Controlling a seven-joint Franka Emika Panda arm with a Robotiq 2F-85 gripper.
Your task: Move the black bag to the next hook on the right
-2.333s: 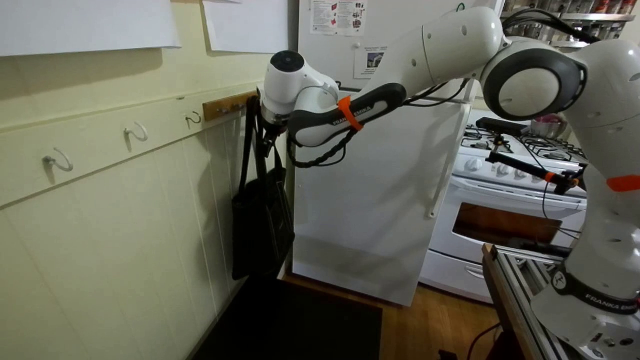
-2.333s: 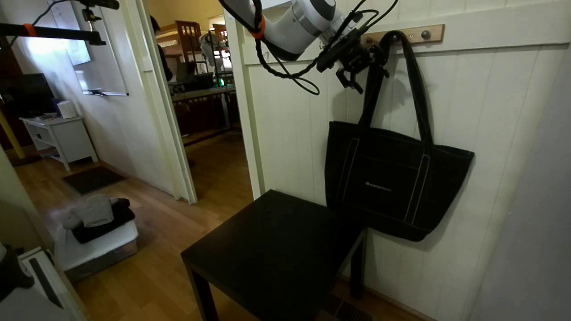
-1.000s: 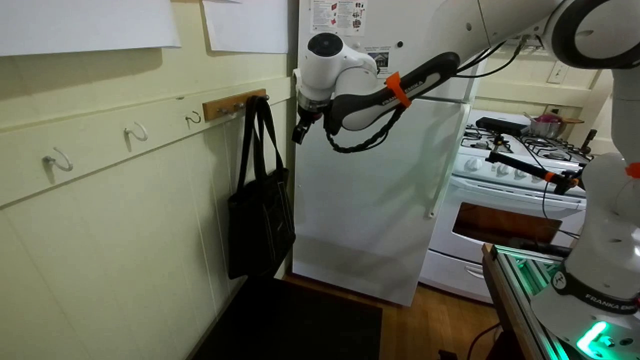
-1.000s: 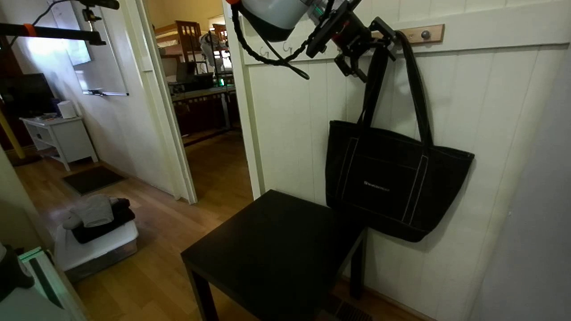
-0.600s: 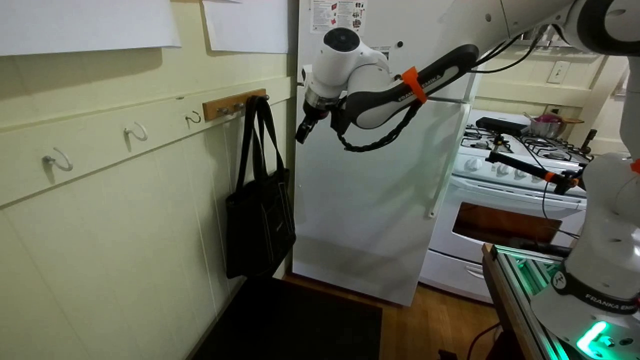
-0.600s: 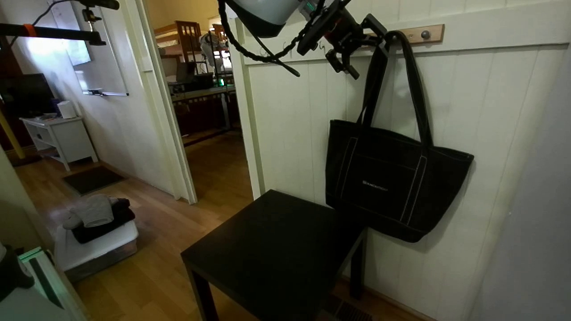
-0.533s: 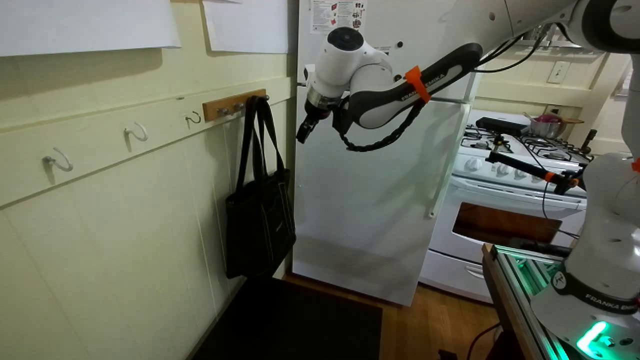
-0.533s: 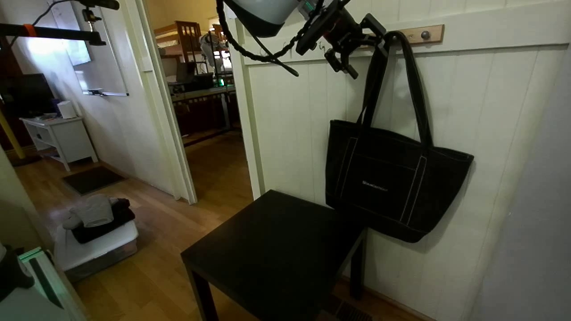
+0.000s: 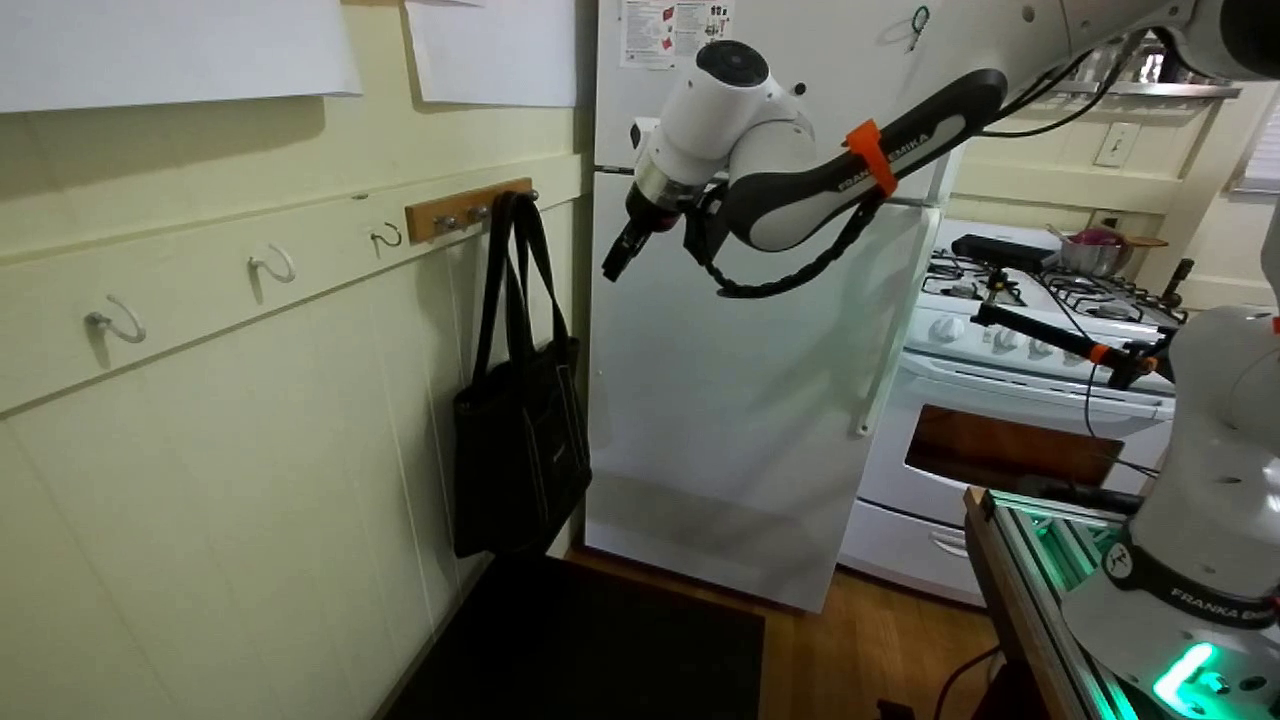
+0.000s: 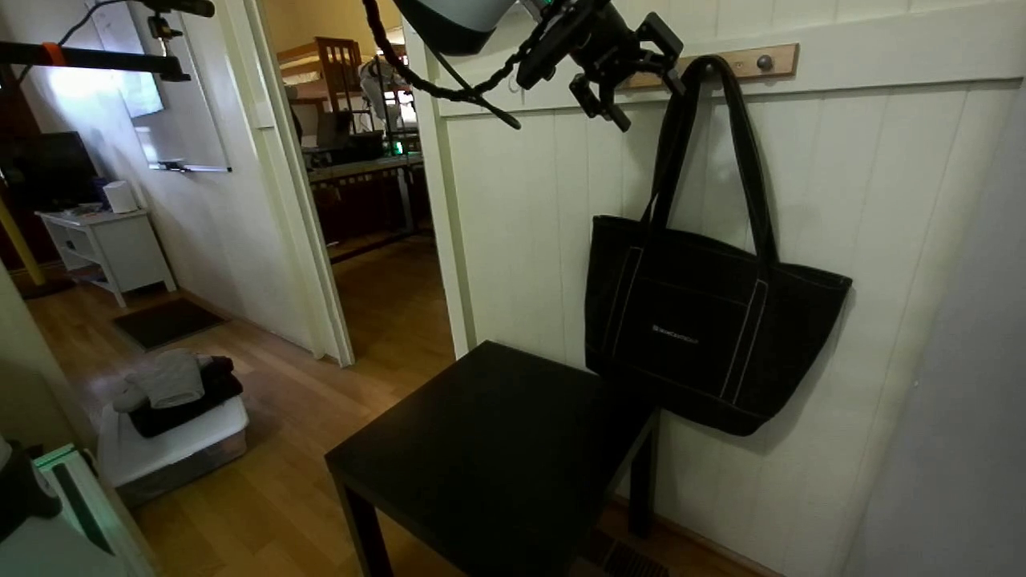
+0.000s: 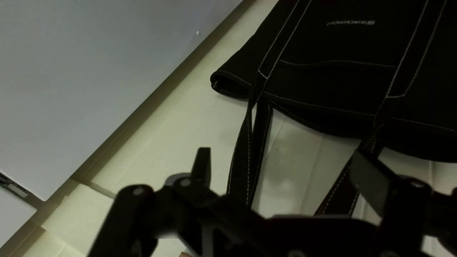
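The black bag [image 10: 713,320] hangs against the wall, its straps looped over a knob of the wooden hook rack [image 10: 741,64]. A bare knob [image 10: 765,62] shows to the right of the straps. The bag also shows in an exterior view [image 9: 520,460] and in the wrist view [image 11: 342,46]. My gripper [image 10: 650,104] is open and empty, left of the straps at about the rack's height. In an exterior view the gripper [image 9: 612,268] stands out from the wall, apart from the straps. In the wrist view both straps lie behind the spread fingers [image 11: 282,151].
A white fridge [image 9: 720,400] stands close to the right of the bag. A black table [image 10: 489,457] is below the bag. More hooks [image 9: 272,263] sit on the wall board to the left. A stove [image 9: 1010,400] is beyond the fridge.
My gripper has drawn back from the straps, away from the wall and slightly up. Its fingers are as spread as at first. The bag stays hanging, having shifted only slightly.
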